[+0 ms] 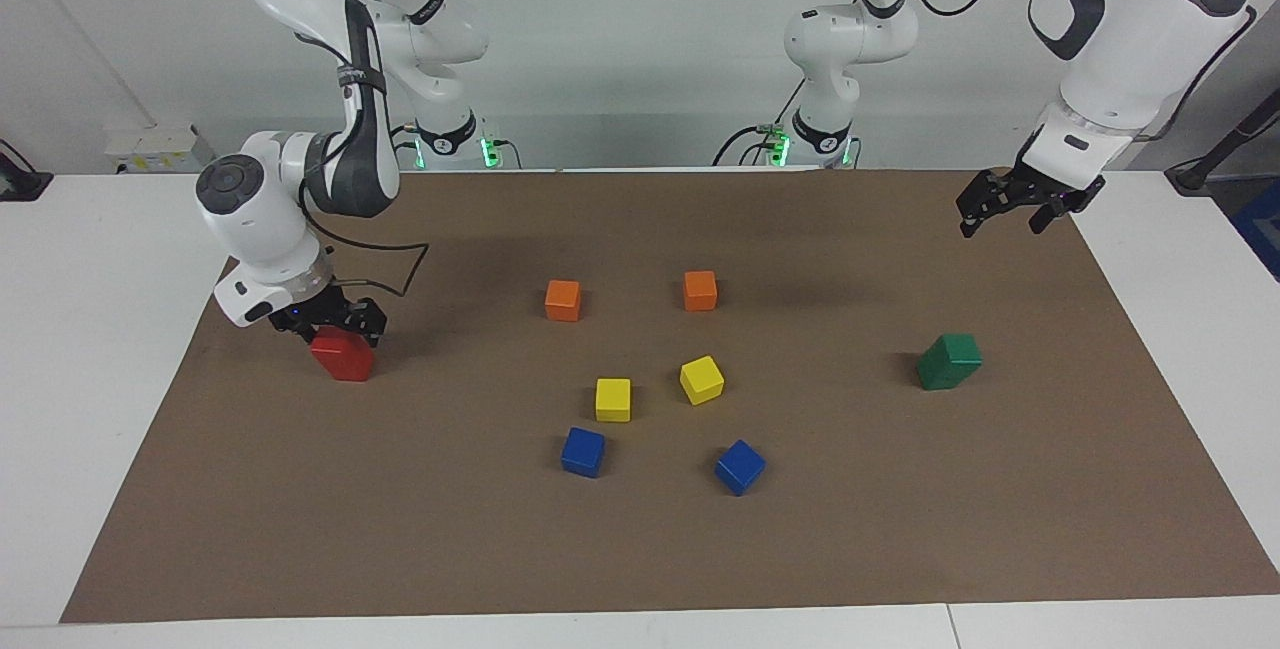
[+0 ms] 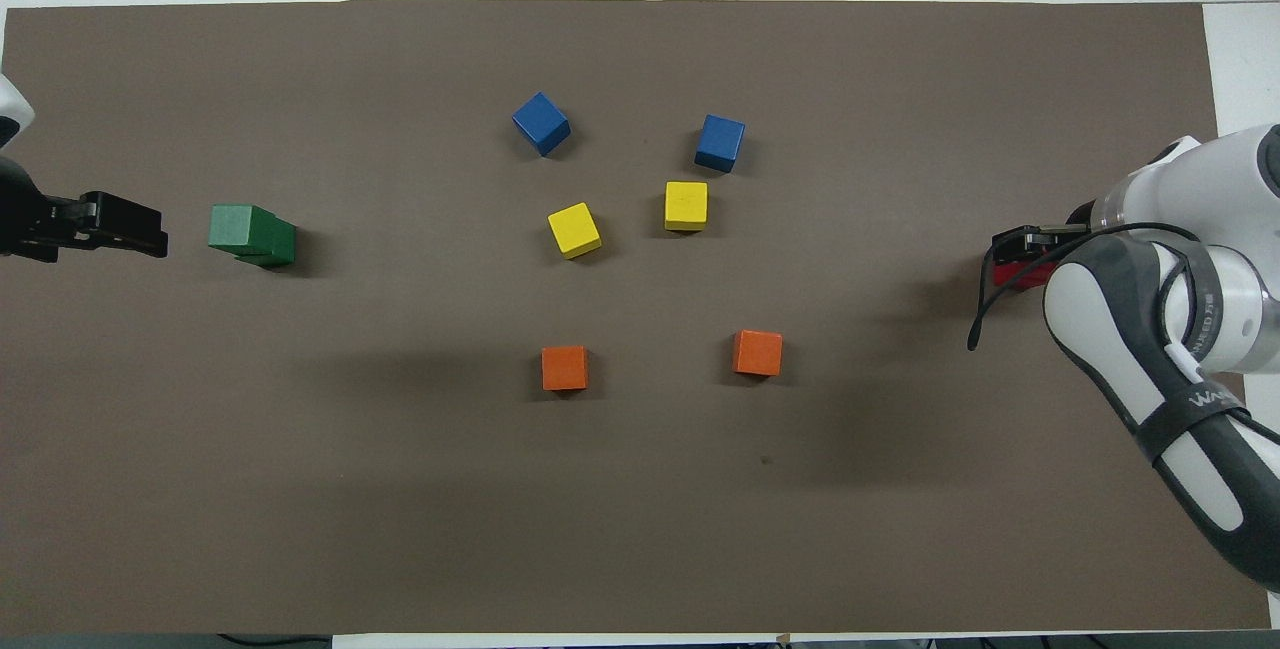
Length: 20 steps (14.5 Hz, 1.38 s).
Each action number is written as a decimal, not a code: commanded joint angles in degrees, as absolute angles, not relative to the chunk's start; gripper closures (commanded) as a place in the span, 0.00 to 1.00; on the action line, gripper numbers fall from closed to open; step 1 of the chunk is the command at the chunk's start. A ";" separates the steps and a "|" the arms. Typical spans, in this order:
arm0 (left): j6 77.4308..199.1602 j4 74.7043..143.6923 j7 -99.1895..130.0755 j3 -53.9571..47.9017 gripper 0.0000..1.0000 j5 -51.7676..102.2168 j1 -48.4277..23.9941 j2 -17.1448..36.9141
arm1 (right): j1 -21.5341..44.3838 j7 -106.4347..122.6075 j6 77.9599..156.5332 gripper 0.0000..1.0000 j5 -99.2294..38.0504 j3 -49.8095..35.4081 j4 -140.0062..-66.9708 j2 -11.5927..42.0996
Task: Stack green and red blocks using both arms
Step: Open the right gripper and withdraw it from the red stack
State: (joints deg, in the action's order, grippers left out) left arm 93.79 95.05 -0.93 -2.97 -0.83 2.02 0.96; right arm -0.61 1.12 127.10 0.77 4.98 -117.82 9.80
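Observation:
Two green blocks (image 1: 948,361) stand stacked, the top one a little askew, toward the left arm's end of the mat; they also show in the overhead view (image 2: 250,234). The red blocks (image 1: 342,357) show as one red lump toward the right arm's end; I cannot tell two cubes apart. In the overhead view the red (image 2: 1022,275) is mostly hidden. My right gripper (image 1: 330,322) hovers just over the red, open, fingers spread to either side; it also shows from overhead (image 2: 1018,241). My left gripper (image 1: 1012,209) is open and empty, raised over the mat's edge (image 2: 150,232).
Two orange cubes (image 1: 563,299) (image 1: 700,290), two yellow cubes (image 1: 613,399) (image 1: 701,379) and two blue cubes (image 1: 583,451) (image 1: 740,466) lie in the middle of the brown mat (image 1: 640,549). White table surrounds the mat.

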 commanded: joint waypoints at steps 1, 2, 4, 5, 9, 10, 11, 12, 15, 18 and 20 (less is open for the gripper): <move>94.39 95.18 -0.18 -3.08 0.00 -1.85 2.46 0.62 | -0.70 0.18 127.71 0.00 0.35 4.66 -116.73 10.19; 94.39 95.19 -0.18 -3.08 0.00 -1.85 2.46 0.44 | -0.62 0.18 127.10 0.00 0.35 4.66 -115.50 10.63; 94.39 95.19 -0.18 -3.08 0.00 -1.85 2.46 0.35 | -0.62 0.18 126.48 0.00 0.35 4.66 -114.35 10.55; 94.39 95.19 -0.18 -3.08 0.00 -1.85 2.46 0.35 | -0.44 0.18 126.30 0.00 0.35 4.66 -114.08 10.37; 94.39 95.19 -0.18 -3.08 0.00 -1.85 2.46 0.35 | -0.35 0.35 124.02 0.00 0.35 4.57 -110.93 9.58; 94.39 95.19 -0.18 -3.08 0.00 -1.85 2.46 0.35 | -0.26 0.35 123.32 0.00 0.35 4.57 -110.05 8.45; 94.39 95.19 -0.18 -3.08 0.00 -1.85 2.46 0.26 | -0.26 0.44 122.09 0.00 0.44 4.48 -109.00 7.22; 94.39 95.19 -0.18 -3.08 0.00 -1.85 2.46 0.35 | -0.26 0.44 119.73 0.00 0.44 3.96 -107.77 5.55; 94.39 95.19 -0.18 -3.08 0.00 -1.85 2.46 0.26 | -0.18 0.53 114.09 0.00 0.44 3.25 -106.52 0.72; 94.39 95.19 -0.18 -3.08 0.00 -1.85 2.46 0.35 | -0.35 1.58 107.78 0.00 0.44 3.25 -106.44 -3.50; 94.39 95.19 -0.18 -3.08 0.00 -1.85 2.46 0.26 | -0.79 4.99 103.12 0.00 0.70 3.25 -103.03 -3.52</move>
State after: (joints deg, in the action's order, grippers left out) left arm 93.80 95.03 -0.89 -2.90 -0.84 2.26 0.83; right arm -0.15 2.05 106.74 0.79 3.37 -105.51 -3.33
